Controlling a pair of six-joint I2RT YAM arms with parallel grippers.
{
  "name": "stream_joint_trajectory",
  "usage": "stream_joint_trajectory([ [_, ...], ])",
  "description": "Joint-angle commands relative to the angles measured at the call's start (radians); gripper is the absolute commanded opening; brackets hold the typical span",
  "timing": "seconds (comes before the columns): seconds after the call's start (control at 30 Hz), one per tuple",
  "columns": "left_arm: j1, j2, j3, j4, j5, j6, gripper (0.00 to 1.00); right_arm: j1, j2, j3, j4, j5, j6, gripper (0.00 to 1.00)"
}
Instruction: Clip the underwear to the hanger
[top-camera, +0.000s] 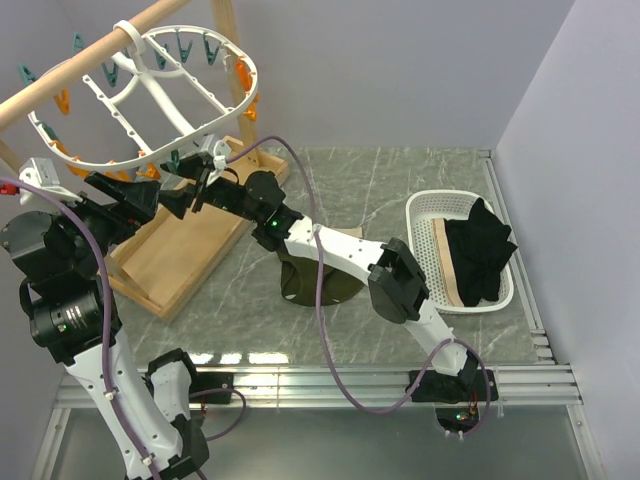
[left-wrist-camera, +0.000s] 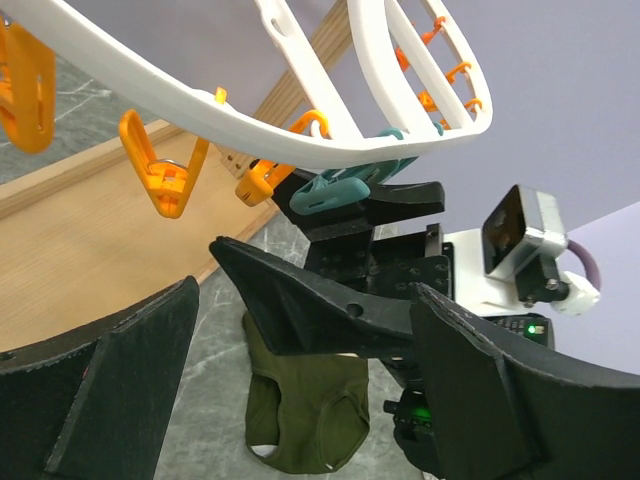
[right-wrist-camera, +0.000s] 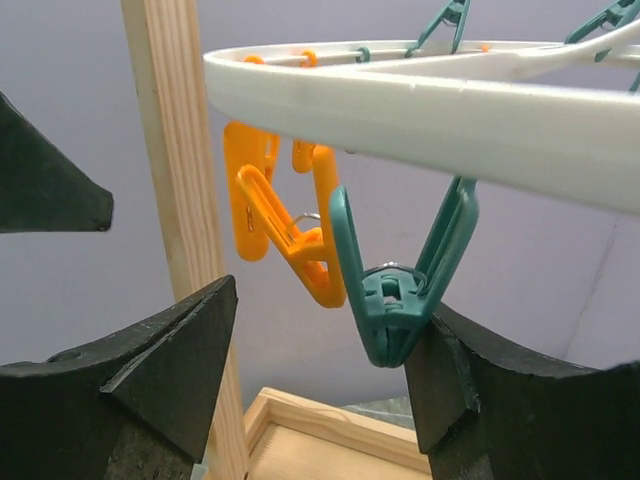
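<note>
The olive-green underwear (top-camera: 322, 285) lies flat on the marble table under my right arm; in the left wrist view it (left-wrist-camera: 305, 420) is on the table below, held by nothing. The white oval hanger (top-camera: 150, 95) hangs from the wooden pole. My right gripper (top-camera: 200, 188) is open at the hanger's near rim; a teal clothespin (right-wrist-camera: 400, 300) hangs between its fingers, against the right finger (right-wrist-camera: 470, 390). My left gripper (top-camera: 160, 200) is open and empty just left of the right one, under the same rim (left-wrist-camera: 250, 130).
The wooden pole-and-tray stand (top-camera: 180, 255) sits under the hanger; its post (right-wrist-camera: 180, 200) is close to my right gripper's left finger. Orange clothespins (left-wrist-camera: 165, 170) dangle nearby. A white basket (top-camera: 425, 215) at the right holds a black garment (top-camera: 480, 250) and a tan cloth (top-camera: 450, 270).
</note>
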Motion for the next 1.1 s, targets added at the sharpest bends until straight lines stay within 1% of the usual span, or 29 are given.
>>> stream_joint_trajectory([
  [0.0, 0.011, -0.007, 0.018, 0.039, 0.019, -0.023, 0.93, 0.004, 0.006, 0.064, 0.068, 0.021, -0.024, 0.72],
  [0.17, 0.018, -0.007, 0.001, 0.044, 0.026, -0.024, 0.92, 0.003, -0.008, 0.055, 0.059, 0.029, -0.013, 0.70],
  [0.33, 0.020, -0.007, -0.008, 0.056, 0.101, 0.010, 0.89, -0.017, -0.046, -0.006, 0.044, 0.032, -0.008, 0.68],
  [0.63, 0.017, -0.013, -0.031, 0.047, 0.148, 0.088, 0.88, -0.068, -0.114, -0.082, 0.022, 0.018, -0.022, 0.66],
  [0.9, 0.018, -0.002, -0.052, 0.045, 0.155, 0.105, 0.85, -0.088, -0.151, -0.102, 0.015, 0.018, -0.054, 0.66],
  [1.07, 0.018, 0.007, -0.055, 0.050, 0.155, 0.102, 0.85, -0.088, -0.157, -0.091, 0.022, -0.017, -0.070, 0.66],
])
